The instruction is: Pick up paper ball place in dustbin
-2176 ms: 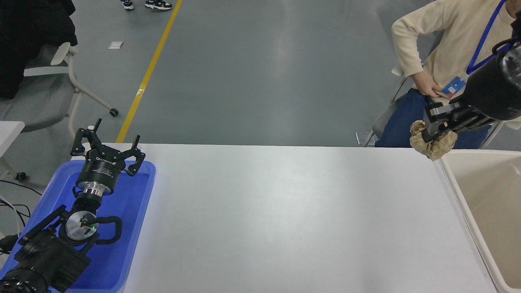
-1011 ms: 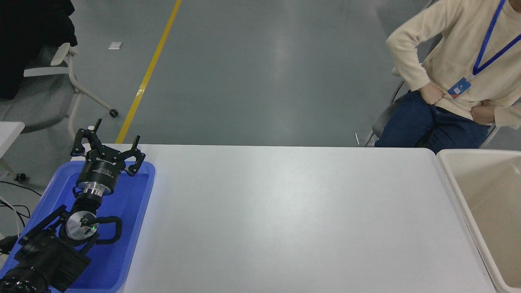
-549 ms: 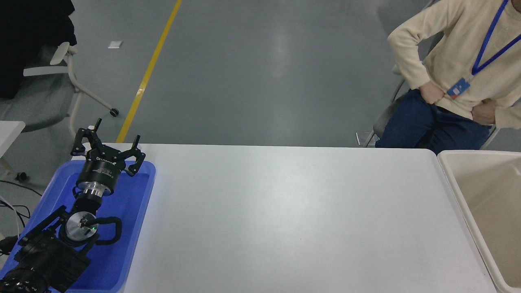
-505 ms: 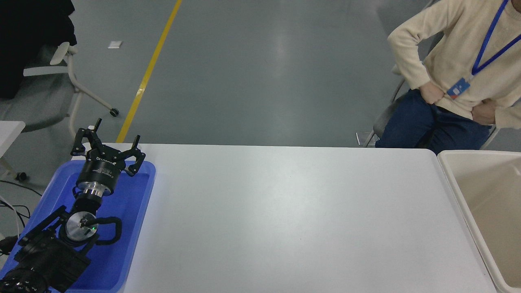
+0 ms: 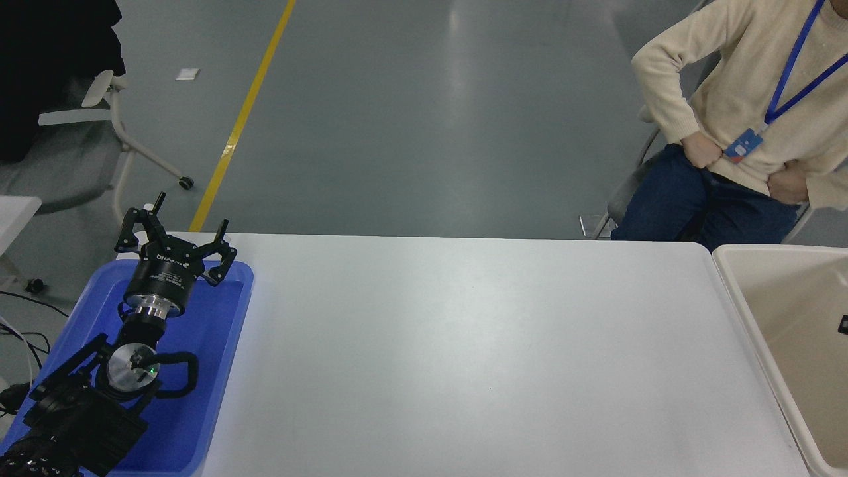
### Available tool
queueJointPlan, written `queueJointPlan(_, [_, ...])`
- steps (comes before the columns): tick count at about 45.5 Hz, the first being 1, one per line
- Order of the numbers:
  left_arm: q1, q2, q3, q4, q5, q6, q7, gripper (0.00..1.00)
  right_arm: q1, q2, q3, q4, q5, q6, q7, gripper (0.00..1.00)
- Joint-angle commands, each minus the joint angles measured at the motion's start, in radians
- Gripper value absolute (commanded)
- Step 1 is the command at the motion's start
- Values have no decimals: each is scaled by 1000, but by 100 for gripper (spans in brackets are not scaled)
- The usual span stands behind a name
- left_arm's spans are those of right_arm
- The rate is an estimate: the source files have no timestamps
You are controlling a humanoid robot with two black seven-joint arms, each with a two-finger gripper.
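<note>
1. Paper ball: it cannot be found anywhere in the head view, neither on the table nor in the part of the dustbin that shows, so I cannot tell where it lies.
2. Nearest, at the lower left, the left arm (image 5: pixel 73 417) lies parked over a blue tray (image 5: pixel 218 371) on the white table (image 5: pixel 464 344).
3. The left gripper (image 5: pixel 175 232) points away from the camera above the tray's far end. Its fingers (image 5: pixel 224 255) are spread wide and hold nothing.
4. At the right edge stands the dustbin (image 5: pixel 734 291), cream-beige with a thick rounded rim, just beside the table's right end. Only its left part shows, with a bare inner wall.
5. A small dark speck (image 5: pixel 844 324) sits at the picture's right edge over the bin's inside. It is the tip of the right gripper. The rest of the right gripper is out of the picture.
6. Beyond the table's far right corner a person (image 5: pixel 742 86) in a cream sweater and blue lanyard sits with both hands at the waist.
7. Farther left, on the grey floor, runs a yellow line (image 5: pixel 242 119), and a chair (image 5: pixel 106 119) stands at the upper left.
</note>
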Motion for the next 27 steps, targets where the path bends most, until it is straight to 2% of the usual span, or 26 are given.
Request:
queueJointPlan(1, [0,0,0,0,0,1,0,100,-146,102,122,-154,1,-100,1,0])
queueJointPlan(18, [0,0,0,0,0,1,0,100,-163,111,145,-191,1,-118,1,0])
queueJointPlan(21, [0,0,0,0,0,1,0,100,-160,111,145,-191,1,-131,1,17])
queueJointPlan(22, [0,0,0,0,0,1,0,100,-157,111,145,-189,1,-140,1,27])
queueJointPlan(24, [0,0,0,0,0,1,0,100,-157,111,145,-189,1,-164,2,58])
queueJointPlan(25, [0,0,0,0,0,1,0,100,-157,111,145,-189,1,-178,2,69])
queueJointPlan(27, [0,0,0,0,0,1,0,100,-157,111,145,-188,3,-201,2,76])
